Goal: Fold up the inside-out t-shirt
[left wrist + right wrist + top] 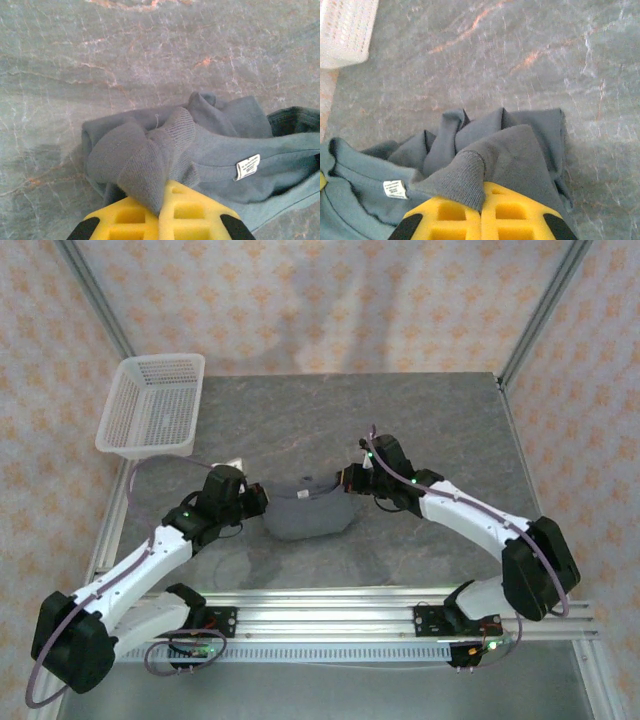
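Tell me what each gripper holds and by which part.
Both hold the t-shirt, each by a ribbed edge: the left gripper at its left end, the right gripper at its right end.

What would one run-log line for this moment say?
left gripper: shut on dark slate-grey fabric t-shirt | right gripper: shut on t-shirt | t-shirt: held up over grey marbled table

T-shirt tag print, perhaps illegible
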You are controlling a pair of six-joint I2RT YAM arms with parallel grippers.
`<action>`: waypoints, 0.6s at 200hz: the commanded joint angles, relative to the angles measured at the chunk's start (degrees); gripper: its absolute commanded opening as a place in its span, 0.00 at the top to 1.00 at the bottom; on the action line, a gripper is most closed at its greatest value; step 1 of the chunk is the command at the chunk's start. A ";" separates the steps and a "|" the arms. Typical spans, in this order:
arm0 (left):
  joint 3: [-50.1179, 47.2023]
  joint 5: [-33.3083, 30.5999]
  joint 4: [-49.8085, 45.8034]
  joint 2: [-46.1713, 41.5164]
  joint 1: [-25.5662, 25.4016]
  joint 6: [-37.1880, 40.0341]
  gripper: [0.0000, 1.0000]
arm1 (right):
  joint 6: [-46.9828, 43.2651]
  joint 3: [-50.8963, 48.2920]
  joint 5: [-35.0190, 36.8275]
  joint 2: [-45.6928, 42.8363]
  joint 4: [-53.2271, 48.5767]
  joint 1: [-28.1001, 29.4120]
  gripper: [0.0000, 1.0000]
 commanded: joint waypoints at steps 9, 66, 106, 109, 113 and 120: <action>1.89 -6.62 4.49 6.47 1.32 2.11 1.00 | 1.08 3.31 3.71 7.76 3.92 -1.35 1.00; 4.20 -5.86 18.51 24.74 5.77 2.40 0.82 | -0.63 13.58 6.12 23.25 2.50 -4.00 0.87; 5.46 -4.22 10.50 14.43 6.44 5.17 0.51 | -1.10 9.79 8.55 9.97 -0.43 -4.13 0.47; 5.57 -4.07 9.36 13.04 6.41 5.39 0.51 | -1.07 9.56 8.05 8.88 -0.74 -4.16 0.47; 5.59 -3.86 8.04 11.17 6.40 5.39 0.50 | -1.02 9.13 7.41 7.64 -1.31 -4.07 0.47; 5.41 -3.51 5.83 8.06 6.32 4.86 0.48 | -0.58 8.38 6.05 5.77 -1.88 -3.64 0.47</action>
